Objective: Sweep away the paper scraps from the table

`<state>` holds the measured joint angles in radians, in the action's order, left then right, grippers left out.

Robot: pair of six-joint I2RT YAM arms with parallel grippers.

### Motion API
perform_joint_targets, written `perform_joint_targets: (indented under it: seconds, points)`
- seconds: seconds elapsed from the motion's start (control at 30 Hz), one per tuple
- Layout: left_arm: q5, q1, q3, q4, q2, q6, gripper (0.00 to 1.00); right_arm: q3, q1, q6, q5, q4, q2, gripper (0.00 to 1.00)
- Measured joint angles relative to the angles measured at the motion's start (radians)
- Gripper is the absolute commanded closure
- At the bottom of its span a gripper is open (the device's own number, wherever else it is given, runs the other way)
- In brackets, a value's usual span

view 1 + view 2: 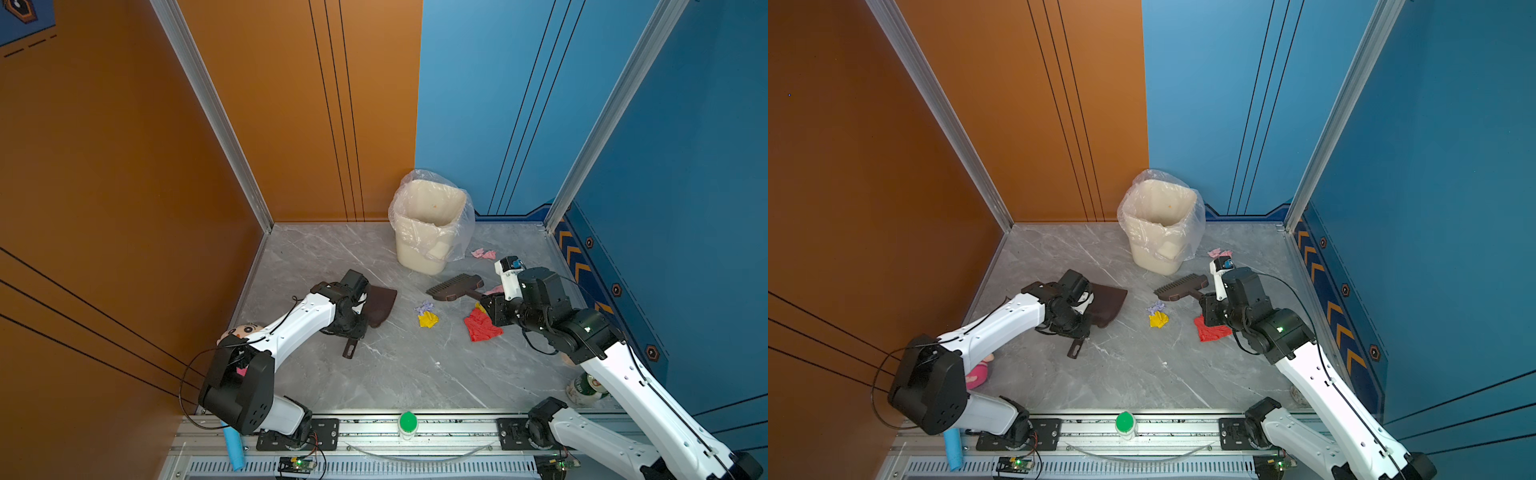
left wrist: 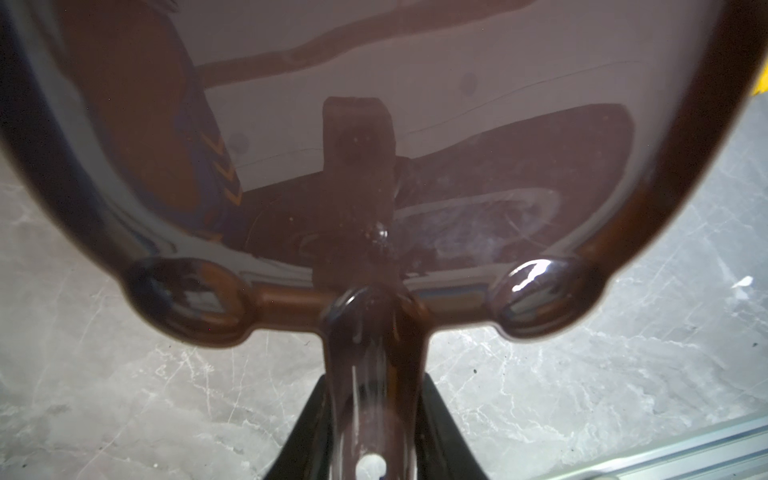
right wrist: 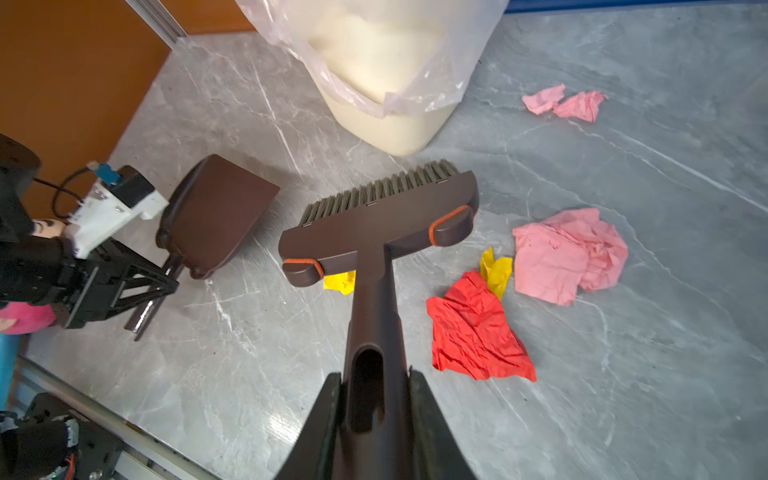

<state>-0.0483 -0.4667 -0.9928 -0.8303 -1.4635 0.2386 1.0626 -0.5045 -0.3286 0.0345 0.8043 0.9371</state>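
A cream waste bin lined with a clear plastic bag stands at the far centre of the bench. In both top views its interior appears bare of scraps except for a small orange speck on the inner wall. The brown dustpan lies left of centre with its mouth toward the right; no scraps show in the visible part of the pan.

The left hand is clenched on the dustpan handle. The right hand is clenched on the handle of the brown hand brush, whose bristles point toward the bin.

The paper scraps lie on the bench at centre and right. A lilac scrap and a yellow scrap sit between the dustpan and the brush. A red scrap lies just beside the right hand. Two small pink scraps lie to the right of the bin.

The right wrist view shows a large pink scrap and a second yellow scrap touching the red one; in the top views the right arm hides most of both. The left wrist view shows mainly the glossy back of the dustpan and the grey bench surface beneath it. The top views show a plush doll at the left edge, behind the left arm, and a green-capped container on the near rail.
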Motion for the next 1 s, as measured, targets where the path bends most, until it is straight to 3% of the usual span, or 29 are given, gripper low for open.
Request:
perform_joint_targets:
  seconds: [0.23,0.5,0.77,1.0]
  points:
    - [0.0,-0.041,-0.048,-0.016,-0.093,-0.019,1.0,0.0,-0.065,0.056,-0.009,0.114,0.078,1.0]
    - [0.0,-0.077,-0.091,-0.02,-0.158,-0.03,1.0,0.0,-0.163,0.122,0.008,0.1,0.2,1.0]
    - [0.026,-0.09,-0.102,-0.033,-0.171,-0.033,1.0,-0.058,-0.148,0.132,0.108,-0.065,0.183,1.0]
    - [0.06,-0.066,-0.09,-0.058,-0.146,-0.029,1.0,-0.071,-0.012,0.149,0.187,-0.068,0.022,1.0]
